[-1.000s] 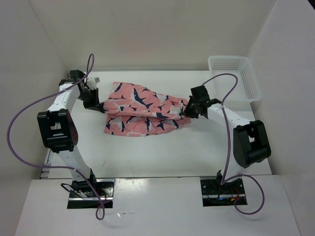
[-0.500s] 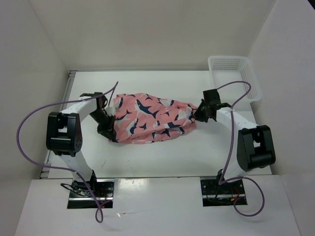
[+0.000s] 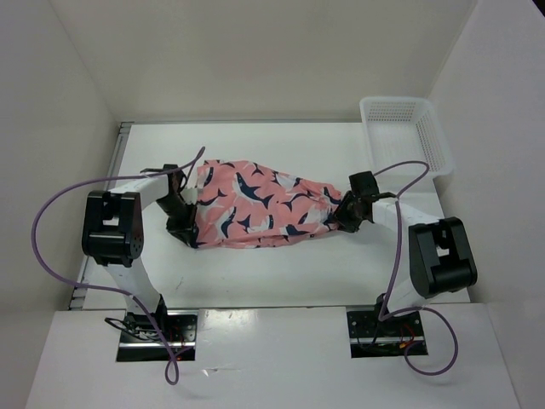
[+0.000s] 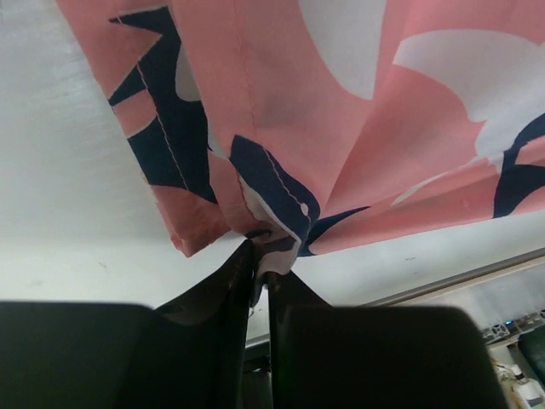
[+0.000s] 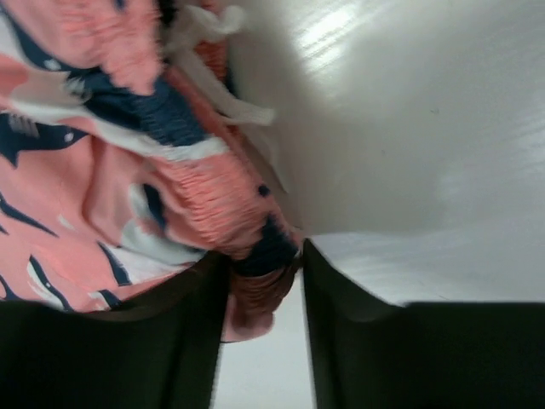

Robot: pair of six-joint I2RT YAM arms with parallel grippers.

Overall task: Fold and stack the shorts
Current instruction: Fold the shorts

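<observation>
The salmon-pink shorts point(image 3: 255, 204) with navy-and-white shark shapes lie folded over across the middle of the white table point(image 3: 281, 264). My left gripper point(image 3: 183, 226) is at their left near corner, shut on a pinch of hem fabric; in the left wrist view the shorts point(image 4: 358, 111) hang from the closed left gripper point(image 4: 260, 256). My right gripper point(image 3: 345, 213) is at their right end. In the right wrist view the right gripper point(image 5: 264, 256) holds the gathered elastic waistband of the shorts point(image 5: 213, 196) between its fingers.
A white mesh basket point(image 3: 404, 136) stands at the far right corner of the table. White walls close in the table on the left, back and right. Purple cables loop over both arms.
Both grippers have moved toward the near side, the left one also rightward, dragging the shorts' edges along. The shorts went from half-lifted to folded over and lying flatter.
</observation>
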